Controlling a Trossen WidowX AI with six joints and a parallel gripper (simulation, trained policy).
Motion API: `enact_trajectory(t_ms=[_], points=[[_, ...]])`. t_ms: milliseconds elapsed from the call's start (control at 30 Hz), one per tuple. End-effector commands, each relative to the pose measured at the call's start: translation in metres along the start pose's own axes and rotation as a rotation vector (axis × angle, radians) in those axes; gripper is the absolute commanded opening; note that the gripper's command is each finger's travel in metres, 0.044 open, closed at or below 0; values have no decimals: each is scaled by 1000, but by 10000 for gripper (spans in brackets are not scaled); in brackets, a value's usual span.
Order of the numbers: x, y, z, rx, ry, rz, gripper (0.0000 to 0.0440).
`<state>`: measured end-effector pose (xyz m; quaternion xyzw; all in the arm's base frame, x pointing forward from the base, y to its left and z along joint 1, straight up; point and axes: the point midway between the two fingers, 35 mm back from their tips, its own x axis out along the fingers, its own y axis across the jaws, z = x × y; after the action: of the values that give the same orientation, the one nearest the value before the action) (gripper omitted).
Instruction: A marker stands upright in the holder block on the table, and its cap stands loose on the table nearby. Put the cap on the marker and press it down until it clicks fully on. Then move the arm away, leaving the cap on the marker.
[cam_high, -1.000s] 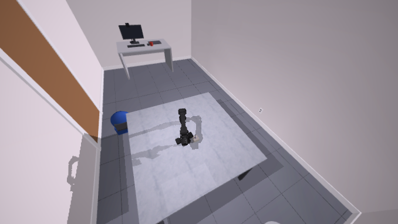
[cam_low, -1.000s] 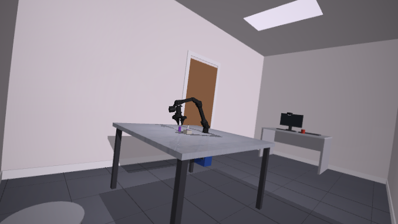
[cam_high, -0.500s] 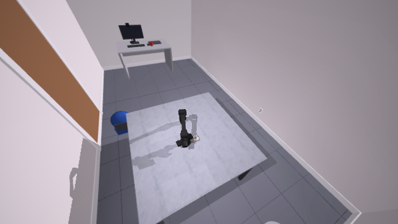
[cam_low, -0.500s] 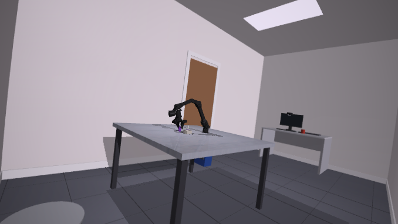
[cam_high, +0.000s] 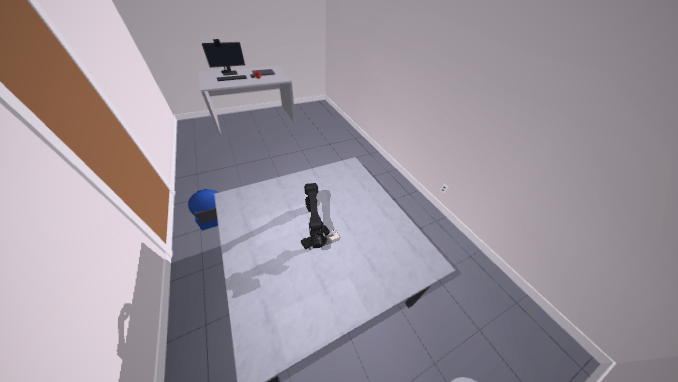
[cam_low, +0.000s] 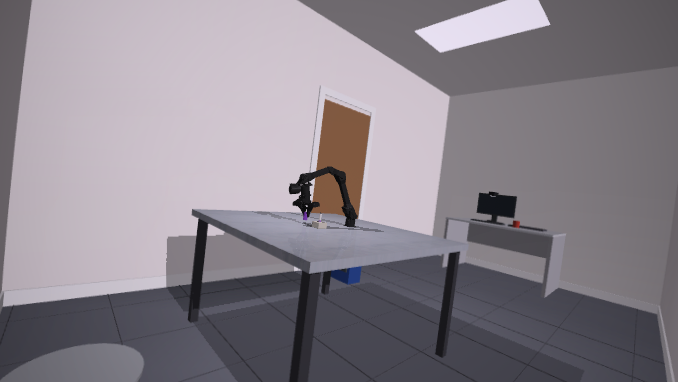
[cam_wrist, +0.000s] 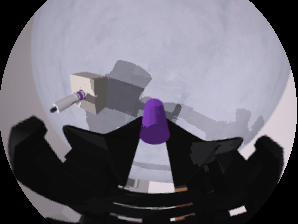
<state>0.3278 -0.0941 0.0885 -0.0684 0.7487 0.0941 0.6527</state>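
Claw (cam_high: 324, 246) (cam_low: 305, 214) (cam_wrist: 153, 120) fingers are pinching the purple cap (cam_low: 305, 216) (cam_wrist: 154, 120) from both sides, pointing down at the pale table (cam_high: 300, 320) (cam_low: 310, 262) (cam_wrist: 165, 45). Beside it, the marker (cam_low: 320, 217) (cam_wrist: 66, 103) is standing in its beige block (cam_high: 331, 241) (cam_low: 319, 225) (cam_wrist: 89, 92), its dark tip bare. In the wrist view, the block and marker are lying to the left of the cap, well apart from the fingers; in the exterior view, the cap is showing near the marker but not on it. The black arm (cam_high: 315, 212) (cam_low: 345, 192) is arching over the table with its wrist bent downward. So the grasp is looking done, while most of the job is remaining: lifting the cap above the tip, lining it up, lowering it, pressing until it clicks, letting go and moving off. Whether the cap is touching the table or hanging just above it, the pictures are not making clear. In the top view, the arm is hiding it.
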Motion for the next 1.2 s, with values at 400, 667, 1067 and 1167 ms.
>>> enact_trajectory(t_ms=[400, 667, 1067, 1167], points=[[-55, 46, 15, -86, -84, -41, 63], [-69, 85, 14, -128, -81, -34, 48], [-80, 132, 6, -185, -61, -31, 23], [-80, 135, 5, -190, -56, -32, 16]])
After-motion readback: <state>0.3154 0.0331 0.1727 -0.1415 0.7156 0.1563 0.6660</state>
